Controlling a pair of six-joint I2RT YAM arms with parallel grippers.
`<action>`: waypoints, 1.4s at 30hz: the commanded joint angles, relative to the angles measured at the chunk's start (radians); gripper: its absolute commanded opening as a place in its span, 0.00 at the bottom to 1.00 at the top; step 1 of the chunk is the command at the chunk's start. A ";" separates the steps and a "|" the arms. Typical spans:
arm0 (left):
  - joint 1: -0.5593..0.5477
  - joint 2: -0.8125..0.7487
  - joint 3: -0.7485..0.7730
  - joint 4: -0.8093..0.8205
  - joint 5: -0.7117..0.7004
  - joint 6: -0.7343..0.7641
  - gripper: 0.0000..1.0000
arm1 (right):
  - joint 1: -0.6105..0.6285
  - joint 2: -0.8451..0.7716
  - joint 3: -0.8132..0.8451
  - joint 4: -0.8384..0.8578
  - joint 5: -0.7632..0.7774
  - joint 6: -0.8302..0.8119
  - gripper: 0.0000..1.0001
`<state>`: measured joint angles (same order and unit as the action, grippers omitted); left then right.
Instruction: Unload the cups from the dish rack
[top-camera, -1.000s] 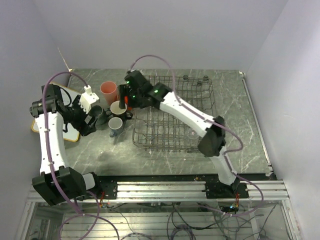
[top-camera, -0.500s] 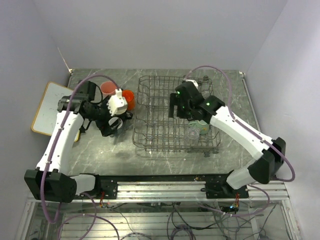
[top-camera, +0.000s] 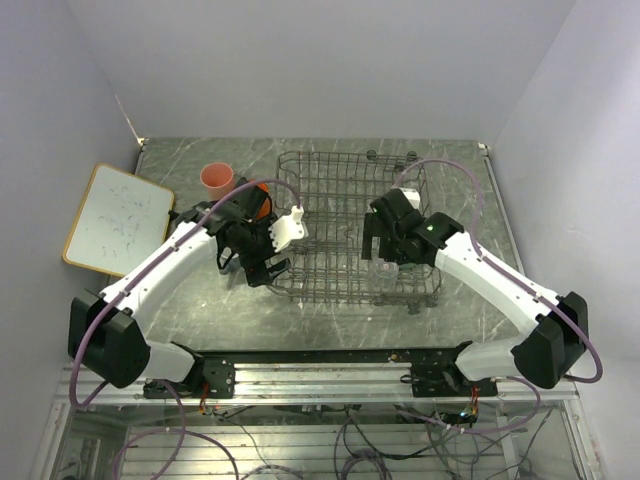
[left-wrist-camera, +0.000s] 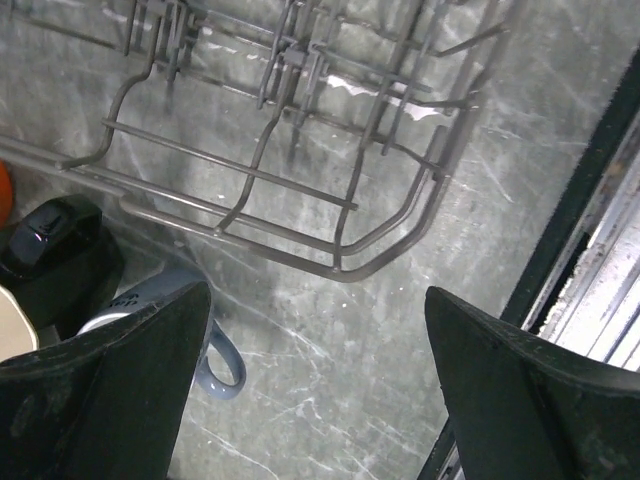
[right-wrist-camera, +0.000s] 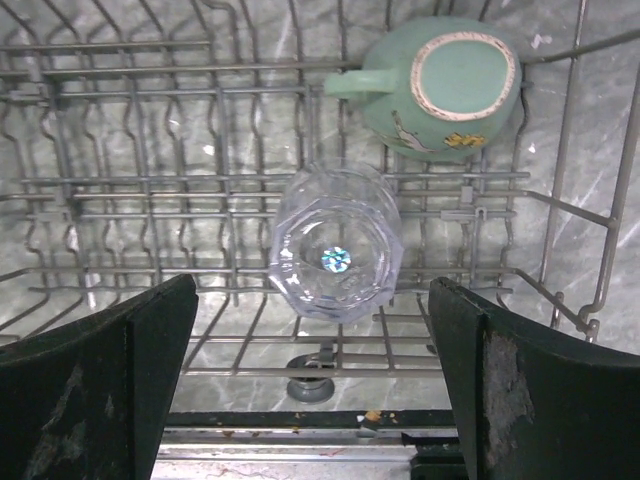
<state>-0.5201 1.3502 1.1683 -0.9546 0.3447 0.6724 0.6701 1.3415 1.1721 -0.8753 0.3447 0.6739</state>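
The grey wire dish rack (top-camera: 340, 200) sits mid-table. In the right wrist view a clear glass (right-wrist-camera: 335, 245) and a mint-green mug (right-wrist-camera: 450, 85) stand upside down on its grid (right-wrist-camera: 150, 180). My right gripper (right-wrist-camera: 315, 385) is open and empty just above and on the far side of the glass, and it shows in the top view (top-camera: 379, 256). My left gripper (top-camera: 263, 267) is open and empty over the table by the rack's near-left corner (left-wrist-camera: 345, 265). A grey mug (left-wrist-camera: 205, 345) and a black mug (left-wrist-camera: 50, 250) stand beside its left finger (left-wrist-camera: 110, 390). A pink tumbler (top-camera: 216, 178) and an orange mug (top-camera: 259, 193) stand left of the rack.
A white board with a wooden frame (top-camera: 115, 218) lies at the far left. The table's near edge with the metal rail (left-wrist-camera: 600, 270) runs close by the left gripper. The rack's near wire wall (right-wrist-camera: 330, 345) stands on the near side of the glass.
The right arm swung from the cups left of the rack across to the rack's near right, over the glass. The left arm moved right from the cup cluster to the rack's near-left corner.
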 joint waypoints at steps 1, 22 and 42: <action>-0.011 0.008 -0.031 0.117 -0.085 -0.062 0.99 | -0.031 -0.009 -0.054 0.023 0.022 0.007 1.00; -0.011 0.107 -0.053 0.276 -0.184 -0.101 0.96 | -0.054 0.126 -0.165 0.199 -0.039 0.003 0.82; 0.024 -0.096 0.076 0.085 0.006 0.034 0.99 | -0.056 0.072 0.063 0.084 -0.086 -0.055 0.18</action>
<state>-0.5190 1.3365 1.2663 -0.8623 0.2687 0.6628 0.6209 1.4689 1.1221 -0.7738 0.2977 0.6441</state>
